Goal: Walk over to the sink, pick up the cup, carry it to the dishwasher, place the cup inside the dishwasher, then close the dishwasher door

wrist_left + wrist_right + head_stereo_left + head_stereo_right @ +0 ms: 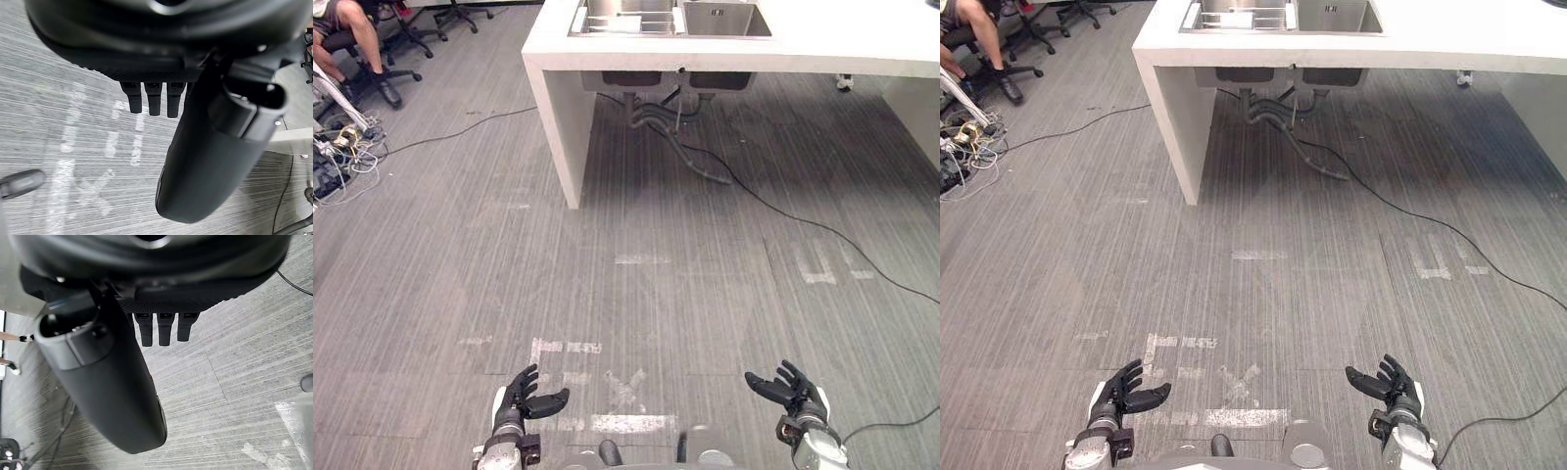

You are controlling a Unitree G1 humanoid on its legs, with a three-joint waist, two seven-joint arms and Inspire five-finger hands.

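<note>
Two sink basins (724,22) in white counter (822,44)

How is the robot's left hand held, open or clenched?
Open: the fingers of the left hand reach straight out above the grey floor, with the thumb apart, holding nothing.

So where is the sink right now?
The sink sits at the top middle of the left eye view, set into the white counter near its left end, with drain pipes underneath it.
</note>
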